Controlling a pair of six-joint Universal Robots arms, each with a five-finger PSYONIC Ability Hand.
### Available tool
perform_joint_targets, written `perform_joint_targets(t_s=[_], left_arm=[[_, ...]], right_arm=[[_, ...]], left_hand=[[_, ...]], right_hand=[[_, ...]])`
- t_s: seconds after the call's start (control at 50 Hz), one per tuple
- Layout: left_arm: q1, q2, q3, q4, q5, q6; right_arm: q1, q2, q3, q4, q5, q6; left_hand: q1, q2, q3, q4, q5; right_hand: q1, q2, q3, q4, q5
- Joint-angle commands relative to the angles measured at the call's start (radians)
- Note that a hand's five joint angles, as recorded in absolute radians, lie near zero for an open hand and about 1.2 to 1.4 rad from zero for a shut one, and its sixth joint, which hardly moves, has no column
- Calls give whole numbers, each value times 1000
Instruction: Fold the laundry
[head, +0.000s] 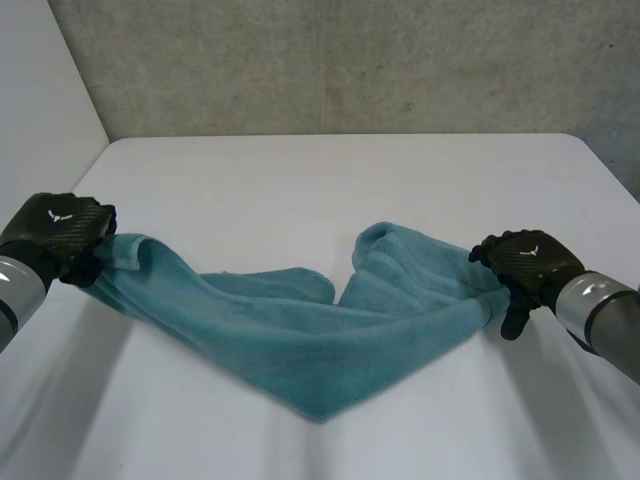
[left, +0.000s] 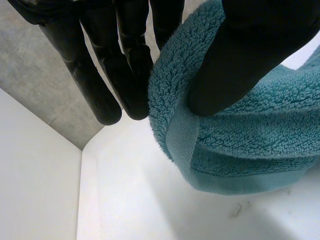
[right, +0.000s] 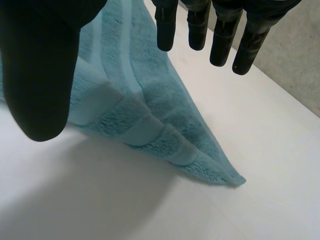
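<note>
Teal towel (head: 300, 340) sags to a point on the white desk (head: 330, 180), midway between the two grips. The left hand (head: 60, 235) pinches one end, thumb pressing it against straight fingers (left: 92, 90). The right hand (head: 525, 262) pinches the other end between thumb and straight fingers (right: 198, 25). A corner past those fingertips touches the desk. Grey wall (head: 350, 60) beyond.

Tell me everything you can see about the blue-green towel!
The towel is teal, thick and fluffy like terry cloth, with a flat woven band near its hem. It is bunched lengthwise and stretched across the white table. The left hand pinches one end and the right hand grips the other. Both ends look slightly raised. The middle sags onto the table, with one corner pointing toward the near edge.
</note>
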Motion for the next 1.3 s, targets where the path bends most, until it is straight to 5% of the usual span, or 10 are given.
perform_joint_targets(t_s=[0.02, 0.18, 0.22, 0.52, 0.7, 1.04, 1.14, 1.2, 1.22, 1.3], left_arm=[[1, 1, 2, 7, -1, 0], [1, -8, 13, 49, -1, -3], [0, -20, 20, 63, -1, -9], [-85, -261, 805, 168, -114, -340], [-75, -220, 587, 432, -115, -462], [-23, -322, 80, 443, 88, -457], [9, -318, 22, 385, 103, -440], [24, -305, 14, 296, 106, -405], [26, -272, 20, 185, 106, -332], [21, -195, 23, 60, 106, -190]], right_arm=[[11, 162, -132, 23, 12, -8], [26, 229, -204, 28, 12, -37], [29, 236, -249, 31, 13, -43], [94, 150, -876, -279, 248, 155], [86, -25, -509, -388, 227, 172], [84, -39, 76, -369, 32, 51], [86, -28, 110, -369, 36, 29], [86, -31, 112, -369, 35, 29], [84, -31, 112, -369, 35, 35], [83, -34, 115, -369, 32, 43]], left_hand=[[298, 201, 206, 201, 260], [298, 201, 206, 201, 260], [298, 201, 206, 201, 260], [298, 201, 206, 201, 260], [298, 201, 206, 201, 260], [298, 201, 206, 201, 260], [131, 34, 39, 34, 93], [-122, -219, -214, -219, -159], [-482, -579, -574, -579, -520], [-706, -803, -797, -802, -743]], right_hand=[[81, 69, 75, 55, 63], [739, 727, 733, 713, 721], [1184, 1173, 1179, 1159, 1166], [1187, 1175, 1181, 1161, 1169], [1187, 1175, 1181, 1161, 1169], [1187, 1175, 1181, 1161, 1169], [1187, 1175, 1181, 1161, 1169], [1187, 1175, 1181, 1161, 1169], [1187, 1175, 1181, 1161, 1169], [1187, 1175, 1181, 1161, 1169]])
